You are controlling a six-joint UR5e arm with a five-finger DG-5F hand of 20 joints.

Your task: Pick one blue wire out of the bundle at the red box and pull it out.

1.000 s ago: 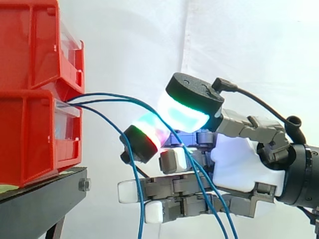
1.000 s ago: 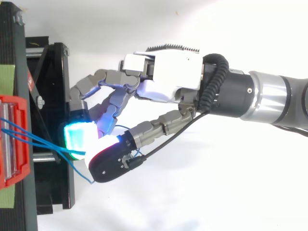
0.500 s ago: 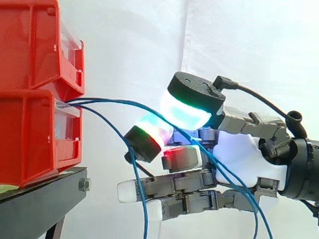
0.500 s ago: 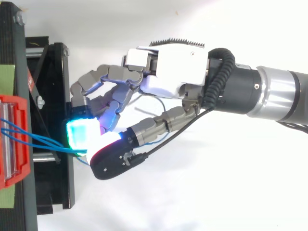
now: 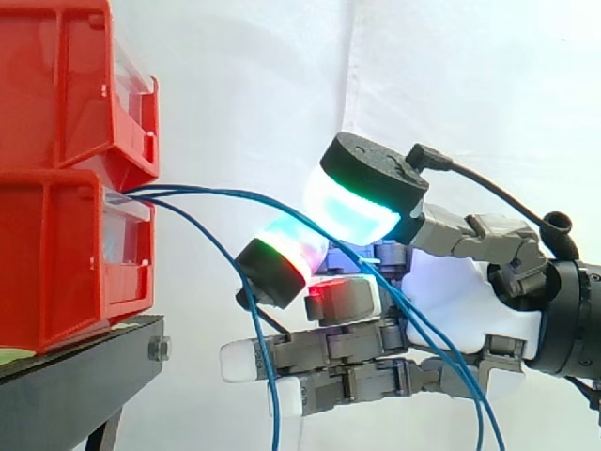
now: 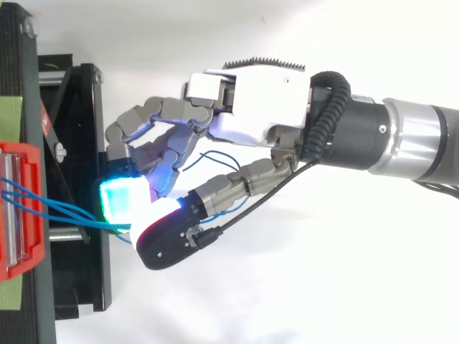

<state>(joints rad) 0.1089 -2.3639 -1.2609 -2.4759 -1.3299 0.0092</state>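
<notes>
Several thin blue wires come out of the front of the lower red bin and arc to the right. My hand reaches in from the right, about level with that bin. Its thumb pad and a glowing finger pad close together on the upper wires, which run on in front of the hand and hang down. Another blue wire drops free in front of the lower fingers. From above, the wires lead from the bin into the pinch under the hand.
A second red bin is stacked on the lower one. Both stand on a black stand at the left, with its frame close below the fingertips. A white curtain hangs behind.
The hand has drawn slightly to the right with its fingers curled tighter. The pinched wires now trail further right, and a loop of blue wire shows under the palm from above.
</notes>
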